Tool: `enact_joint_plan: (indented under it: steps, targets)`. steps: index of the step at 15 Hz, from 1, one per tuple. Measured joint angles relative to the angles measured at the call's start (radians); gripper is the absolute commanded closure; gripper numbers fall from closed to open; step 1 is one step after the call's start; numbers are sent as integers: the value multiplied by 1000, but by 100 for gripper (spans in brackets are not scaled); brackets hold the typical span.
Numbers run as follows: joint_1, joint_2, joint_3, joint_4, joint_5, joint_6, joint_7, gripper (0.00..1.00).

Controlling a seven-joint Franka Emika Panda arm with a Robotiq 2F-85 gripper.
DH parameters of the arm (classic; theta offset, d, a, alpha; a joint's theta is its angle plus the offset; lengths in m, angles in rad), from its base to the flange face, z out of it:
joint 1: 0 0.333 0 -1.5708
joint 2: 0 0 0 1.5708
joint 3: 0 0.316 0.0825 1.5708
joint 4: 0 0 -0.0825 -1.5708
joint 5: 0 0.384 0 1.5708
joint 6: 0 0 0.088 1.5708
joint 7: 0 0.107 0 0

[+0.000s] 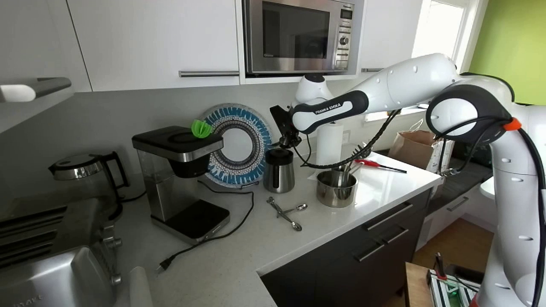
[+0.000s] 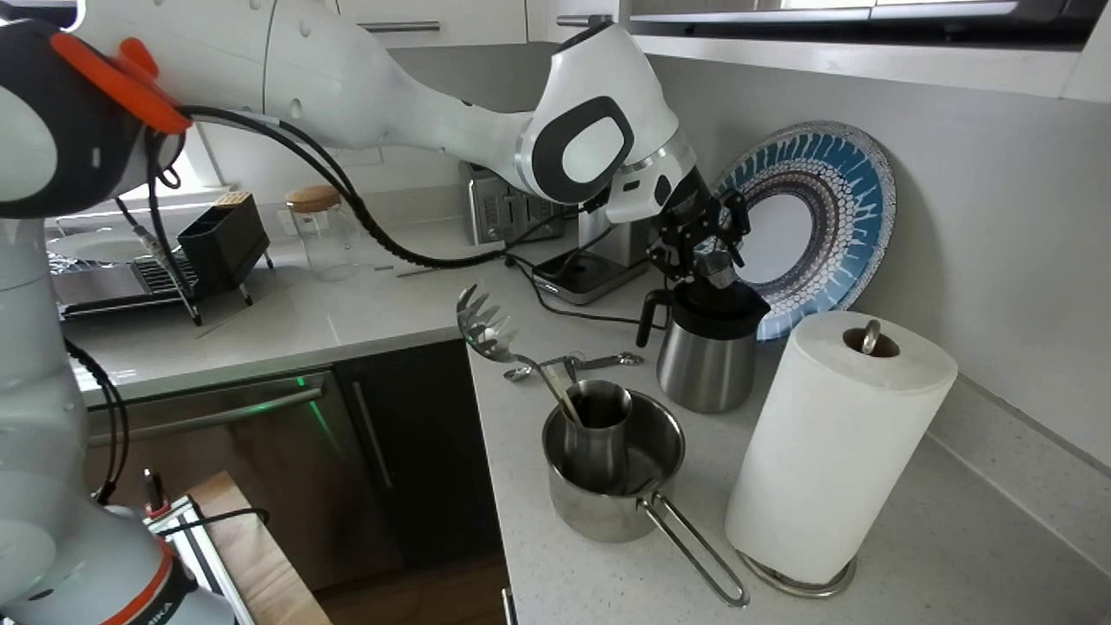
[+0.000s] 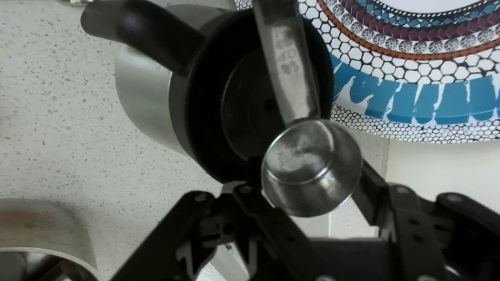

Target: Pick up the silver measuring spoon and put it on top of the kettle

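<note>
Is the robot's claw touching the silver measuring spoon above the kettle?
Touching. The wrist view shows the gripper holding the silver measuring spoon, fingers against opposite sides of its bowl.

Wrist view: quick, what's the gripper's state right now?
Gripper: partly closed, holding the silver measuring spoon.

The pale speckled surface (image 1: 213, 277) carries a toaster (image 1: 72, 260), a coffee maker (image 1: 187, 167), a steel kettle (image 1: 279, 174), a saucepan (image 1: 335, 195) and a paper towel roll (image 2: 838, 451). Crossed silver spoons (image 1: 284, 214) lie near the steel kettle, and a patterned plate (image 1: 237, 145) leans against the wall (image 1: 166, 111).
</note>
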Motion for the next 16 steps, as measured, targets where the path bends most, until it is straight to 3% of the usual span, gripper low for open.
enact_joint_plan:
  steps: [7,8,9,12,16]
  targets:
    - [0,64,-8,59,1,-28,-25,67]
    - [0,71,-9,66,1,-34,-27,25]
    - [0,77,-10,73,1,-41,-28,17]
    - [0,87,-13,90,2,-58,-30,0]
    - [0,87,-16,94,1,-62,-31,0]
